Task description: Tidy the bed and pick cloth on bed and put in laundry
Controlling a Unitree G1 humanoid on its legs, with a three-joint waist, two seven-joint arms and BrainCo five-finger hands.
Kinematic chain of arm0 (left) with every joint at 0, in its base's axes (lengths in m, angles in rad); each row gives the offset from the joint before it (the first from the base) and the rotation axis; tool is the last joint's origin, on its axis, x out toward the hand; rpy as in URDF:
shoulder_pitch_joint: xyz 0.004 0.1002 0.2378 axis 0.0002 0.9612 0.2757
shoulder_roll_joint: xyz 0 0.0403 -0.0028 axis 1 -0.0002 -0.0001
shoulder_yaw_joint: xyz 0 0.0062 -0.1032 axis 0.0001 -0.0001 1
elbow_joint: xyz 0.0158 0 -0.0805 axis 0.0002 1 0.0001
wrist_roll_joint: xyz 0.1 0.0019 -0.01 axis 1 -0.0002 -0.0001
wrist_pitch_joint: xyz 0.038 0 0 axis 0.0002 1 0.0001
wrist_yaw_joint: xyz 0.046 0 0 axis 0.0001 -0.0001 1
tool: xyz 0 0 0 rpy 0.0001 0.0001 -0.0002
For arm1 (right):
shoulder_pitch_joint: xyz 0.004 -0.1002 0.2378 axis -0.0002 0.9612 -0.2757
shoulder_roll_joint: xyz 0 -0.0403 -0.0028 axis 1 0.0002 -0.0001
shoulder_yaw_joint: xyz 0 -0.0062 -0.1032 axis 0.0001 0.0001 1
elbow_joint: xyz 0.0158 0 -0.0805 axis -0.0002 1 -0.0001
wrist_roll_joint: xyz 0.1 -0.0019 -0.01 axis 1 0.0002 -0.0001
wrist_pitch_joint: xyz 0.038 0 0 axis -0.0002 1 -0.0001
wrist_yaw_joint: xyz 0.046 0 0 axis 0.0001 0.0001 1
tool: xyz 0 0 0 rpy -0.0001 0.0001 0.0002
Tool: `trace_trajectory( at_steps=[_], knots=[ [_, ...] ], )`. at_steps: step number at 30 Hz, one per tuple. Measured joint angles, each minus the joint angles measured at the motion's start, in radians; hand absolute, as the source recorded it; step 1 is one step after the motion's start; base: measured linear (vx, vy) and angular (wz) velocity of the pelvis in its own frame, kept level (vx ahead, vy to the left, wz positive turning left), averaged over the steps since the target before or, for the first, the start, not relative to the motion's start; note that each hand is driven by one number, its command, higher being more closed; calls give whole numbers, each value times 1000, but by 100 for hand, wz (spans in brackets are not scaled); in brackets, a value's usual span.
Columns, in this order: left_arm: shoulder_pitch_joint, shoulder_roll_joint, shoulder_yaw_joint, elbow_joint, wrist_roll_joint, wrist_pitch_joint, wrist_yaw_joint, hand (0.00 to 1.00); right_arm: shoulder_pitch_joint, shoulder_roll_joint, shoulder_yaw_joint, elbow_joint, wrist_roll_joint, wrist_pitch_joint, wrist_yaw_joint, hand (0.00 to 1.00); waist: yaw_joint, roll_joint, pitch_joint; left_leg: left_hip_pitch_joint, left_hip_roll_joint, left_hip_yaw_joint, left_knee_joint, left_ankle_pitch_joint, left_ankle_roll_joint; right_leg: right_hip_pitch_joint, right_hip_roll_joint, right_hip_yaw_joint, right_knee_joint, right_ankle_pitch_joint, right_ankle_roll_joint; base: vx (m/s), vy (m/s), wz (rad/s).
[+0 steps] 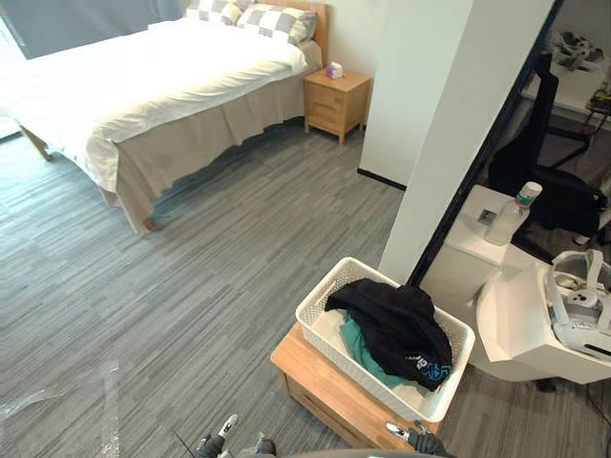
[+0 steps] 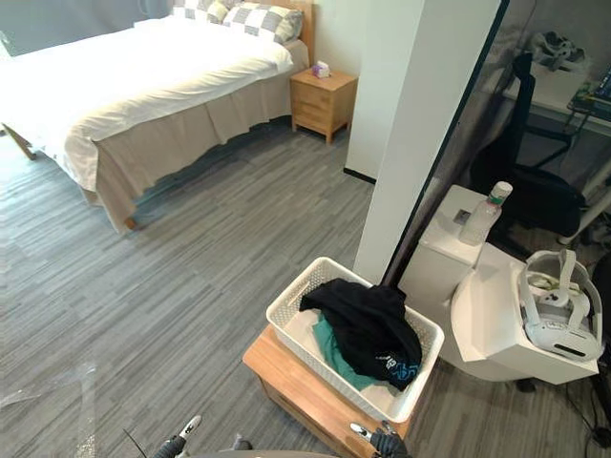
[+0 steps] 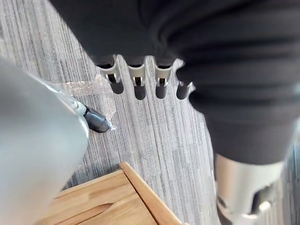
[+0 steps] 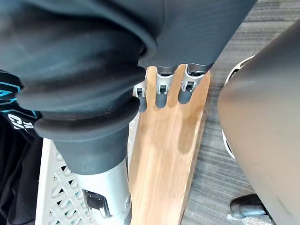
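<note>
Left hand [image 3: 136,79]: hanging low over the grey floor, fingers relaxed, holding nothing that I can see.
Right hand [image 4: 161,90]: empty too, fingers loose above the low wooden stand [image 1: 315,382].
Laundry basket [image 1: 320,298]: white lattice, sitting on that stand just ahead of me.
Black garment [image 1: 396,324]: heaped in the basket, lying over a teal cloth [image 1: 358,348].
Right side: I see a plastic bottle [image 1: 511,215] and a white headset [image 1: 578,305] on white furniture.
Bed [image 1: 143,86]: far across the floor, white cover smooth, checked pillows [image 1: 277,21] at the head.
Nightstand [image 1: 334,100]: beside the bed.
</note>
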Motion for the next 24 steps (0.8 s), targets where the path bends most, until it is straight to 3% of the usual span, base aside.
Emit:
trace_trajectory(
  at_steps=[2, 4, 6, 8, 10, 16, 19, 22, 24],
  knots=[
    [4, 2, 0, -4, 0, -6, -1, 0, -8, 3, -24, 0, 0, 11, 0, 0, -4, 4, 9, -6, -13, -1, 15, 0, 0, 15, -2, 16, -9, 12, -7, 69, 45, 33],
    [-2, 10, 0, -12, -12, -7, -13, 0, -16, 13, -57, 0, -2, 12, 0, 0, -3, -8, 29, -7, -15, -8, 10, 1, -1, 17, 3, 44, -8, 15, -12, 24, 20, 27],
    [3, 13, -4, -12, -47, -7, -28, 0, -25, 14, -82, 15, -1, 20, 4, 0, -4, -6, 33, 17, -18, -18, -83, 51, -30, 1, 20, 51, -12, 15, -12, -29, -23, 1],
    [-5, 23, -33, -10, -80, -7, -46, 0, -34, 15, -89, 18, -1, 25, 5, 0, -10, -3, 52, 22, -16, -30, -131, 79, -34, -10, 29, 48, -8, 12, -16, -62, -19, 3],
    [-7, 19, -42, -7, -120, 0, -50, 0, -36, 5, -97, 15, 2, 28, 7, 0, -19, 13, 66, 22, -15, -33, -132, 81, -35, -19, 27, 52, 16, 3, -20, -83, -19, 5],
    [-6, 40, -68, 5, -194, 26, -58, 0, -26, 17, -88, 9, 67, 20, -18, 0, -32, -11, 76, 30, -20, -59, -132, 62, -42, 7, 23, 58, 69, -7, -59, -37, 9, 21],
    [-8, 44, -67, 6, -215, 28, -40, 0, -25, 21, -85, 7, 78, 17, -19, 0, -32, -9, 76, 44, -10, -60, -132, 61, -41, 5, 31, 73, 108, 9, -85, -58, 29, 10],
    [-7, 53, -64, -4, -239, 42, -16, 0, -11, 27, -72, -22, 77, 31, -18, 0, -29, -13, 75, 41, -1, -58, -131, 60, -42, -73, 31, 162, 243, 18, -96, -59, 42, -1],
    [-2, 60, -58, -6, -242, 64, -5, 0, -8, 27, -74, -20, 77, 50, -18, 0, -21, -23, 64, 27, -1, -54, -131, 60, -42, -97, 35, 198, 247, 18, -96, -54, 5, -5]
  ],
)
